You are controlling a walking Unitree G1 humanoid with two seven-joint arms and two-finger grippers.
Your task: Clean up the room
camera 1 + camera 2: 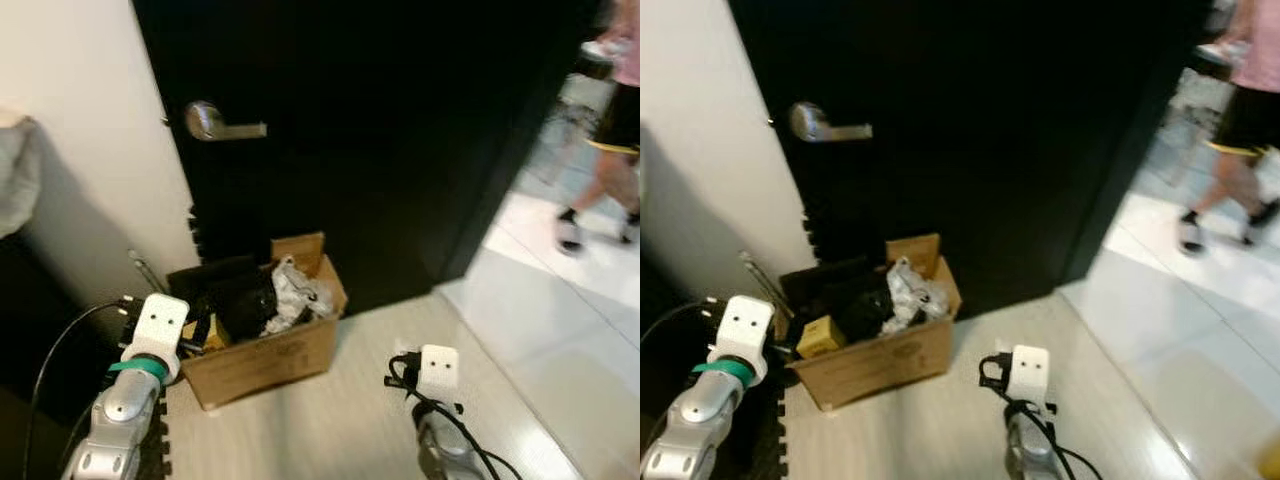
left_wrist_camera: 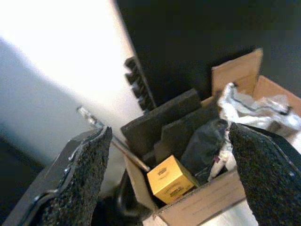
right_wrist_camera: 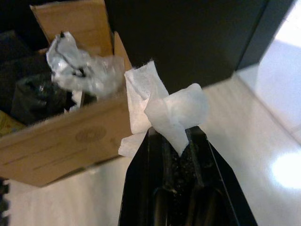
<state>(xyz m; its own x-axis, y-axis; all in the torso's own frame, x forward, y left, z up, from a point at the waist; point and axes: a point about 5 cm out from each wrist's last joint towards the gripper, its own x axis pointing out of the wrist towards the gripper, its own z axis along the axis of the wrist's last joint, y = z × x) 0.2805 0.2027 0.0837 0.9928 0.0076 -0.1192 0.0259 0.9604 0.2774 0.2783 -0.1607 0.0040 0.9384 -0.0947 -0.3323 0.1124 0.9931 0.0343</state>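
Cardboard box holds yellow carton, crumpled plastic.

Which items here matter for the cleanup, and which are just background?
In play:
- right pincer, shut on white tissue
- cardboard box, holding trash
- left pincer, open, by the box

Background:
- black door
- door handle
- person walking past

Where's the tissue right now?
Pinched in the right gripper: the white tissue sits between its fingertips, just off the cardboard box by the black door.
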